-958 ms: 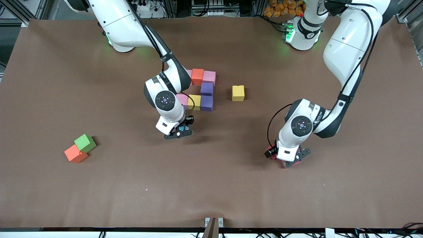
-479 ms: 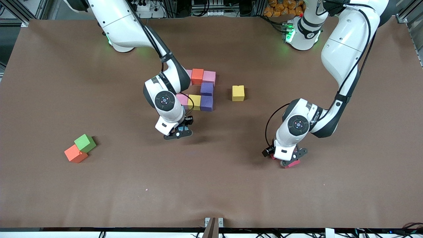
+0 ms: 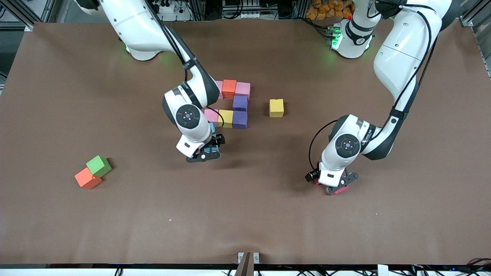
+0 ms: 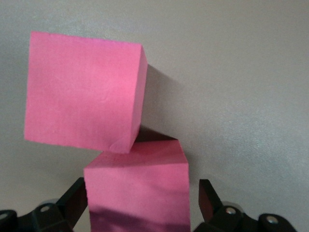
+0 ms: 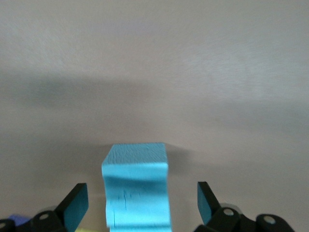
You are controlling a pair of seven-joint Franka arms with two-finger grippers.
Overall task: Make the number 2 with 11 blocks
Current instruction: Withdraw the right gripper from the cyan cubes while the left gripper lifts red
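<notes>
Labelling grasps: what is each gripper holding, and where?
Nothing is held. The right gripper stands open astride a light blue block; the left gripper, open, straddles a red block.

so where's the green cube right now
In the front view the green cube sits toward the right arm's end of the table, touching an orange cube that lies slightly nearer the camera, well apart from the half-built digit.

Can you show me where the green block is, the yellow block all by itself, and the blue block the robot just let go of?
Small matte green cube (image 3: 98, 165), front view, top face.
Lone matte yellow cube (image 3: 276, 107), front view, top face.
Light blue matte cube (image 5: 137, 186), right wrist view, facing side.
</notes>
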